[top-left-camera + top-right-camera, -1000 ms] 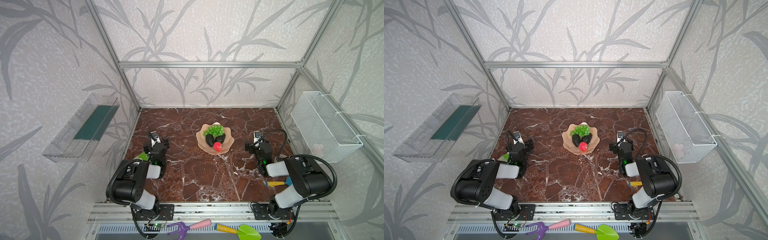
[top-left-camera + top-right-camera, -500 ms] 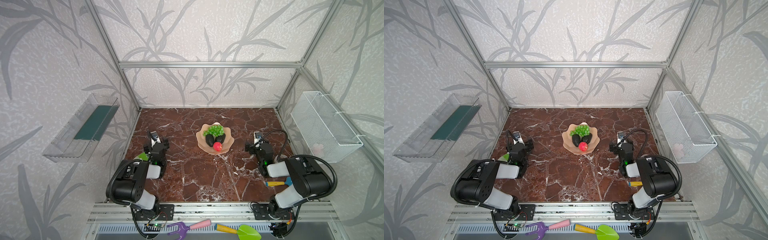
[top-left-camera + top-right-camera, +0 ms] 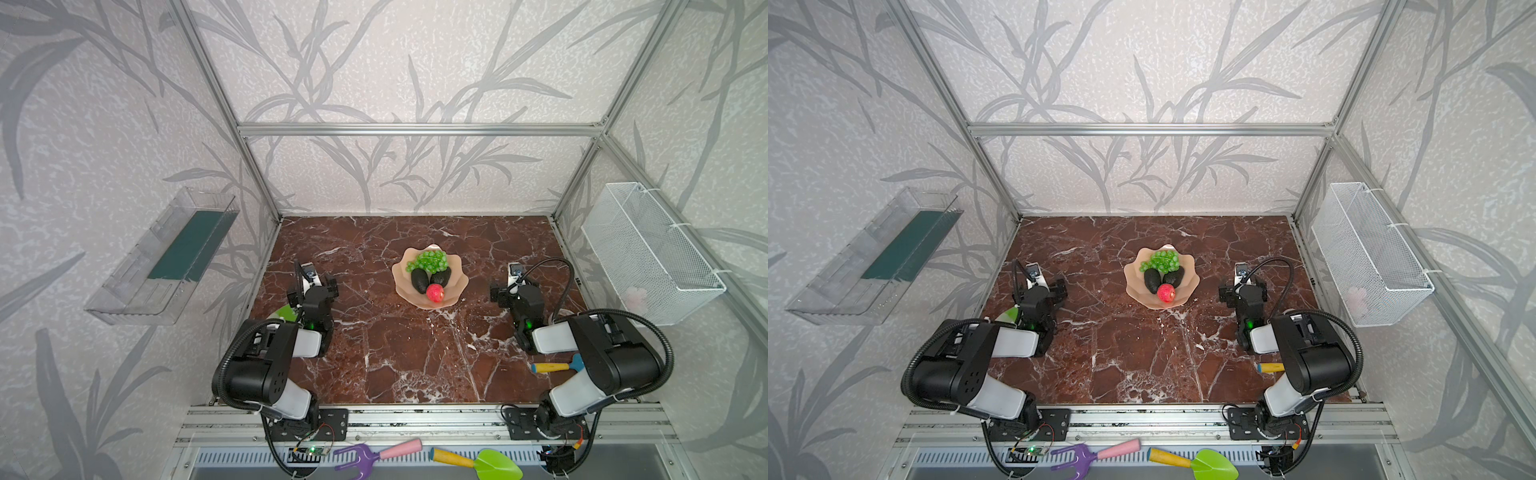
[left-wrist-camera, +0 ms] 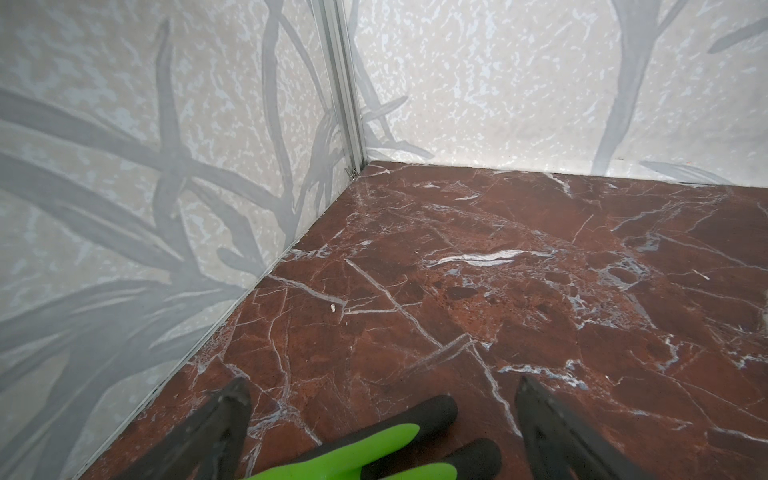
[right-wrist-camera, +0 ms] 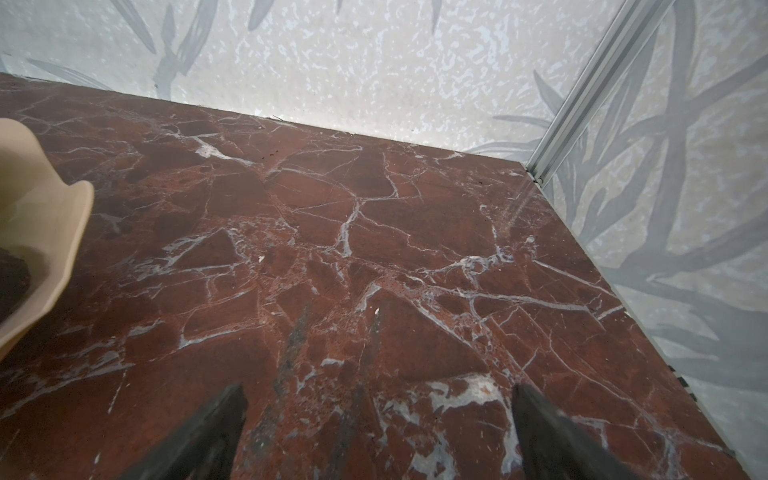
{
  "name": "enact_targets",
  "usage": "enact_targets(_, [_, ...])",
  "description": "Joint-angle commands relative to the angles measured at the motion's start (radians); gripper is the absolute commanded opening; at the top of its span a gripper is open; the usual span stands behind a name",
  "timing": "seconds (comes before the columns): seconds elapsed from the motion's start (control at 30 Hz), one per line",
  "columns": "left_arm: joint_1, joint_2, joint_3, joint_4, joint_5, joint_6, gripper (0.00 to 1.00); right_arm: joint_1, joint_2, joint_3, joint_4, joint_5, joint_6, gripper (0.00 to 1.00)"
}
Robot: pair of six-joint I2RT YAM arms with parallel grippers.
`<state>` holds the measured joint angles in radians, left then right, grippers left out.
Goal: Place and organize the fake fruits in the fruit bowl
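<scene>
Two plastic toy garden tools lie nearest, on the grey ledge in front of the rail: a purple fork with a pink handle (image 3: 376, 453) and a bright green trowel with a yellow-orange handle (image 3: 478, 462).

Behind the rail begins the red-brown marble worktop (image 3: 395, 357). The left arm (image 3: 266, 365) and the right arm (image 3: 611, 361) sit folded low at its near corners. A toy tool with a yellow handle and a blue head (image 3: 555, 366) pokes out beside the right arm.

The left jaws stand spread wide with nothing gripped. In the left wrist view their dark fingers (image 4: 224, 419) flank a bright green and black item (image 4: 365, 449) that lies on the worktop, cut off by the frame. Neither finger visibly touches it.

The right jaws are equally wide apart and empty, their dark fingers (image 5: 208, 424) over bare marble.

Farther back, midway between the two arms and well apart from both, sits the pale peach-pink glossy bowl with a wavy scalloped rim (image 3: 459, 282) (image 3: 1190, 282) (image 5: 50, 232).

All the fake fruit lies inside it, seen in both top views. The small red apple (image 3: 434, 293) (image 3: 1166, 293) is at the near edge. Behind it the two dark, almost black egg-shaped avocados (image 3: 419, 280) (image 3: 1173, 276) lie side by side. The bunch of small bright green grapes (image 3: 428, 261) (image 3: 1160, 261) is at the far side.

A clear plastic tray (image 3: 162, 266) hangs on the left wall and a white wire mesh basket (image 3: 648, 257) on the right wall.
</scene>
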<state>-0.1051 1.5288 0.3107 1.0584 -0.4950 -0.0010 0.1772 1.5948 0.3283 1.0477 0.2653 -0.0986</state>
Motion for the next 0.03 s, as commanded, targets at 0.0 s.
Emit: enact_targets(0.0, [0.004,0.001,0.011,0.005,0.003,0.001,0.99,0.002,0.007,0.021,0.007,0.018,0.010,0.99])
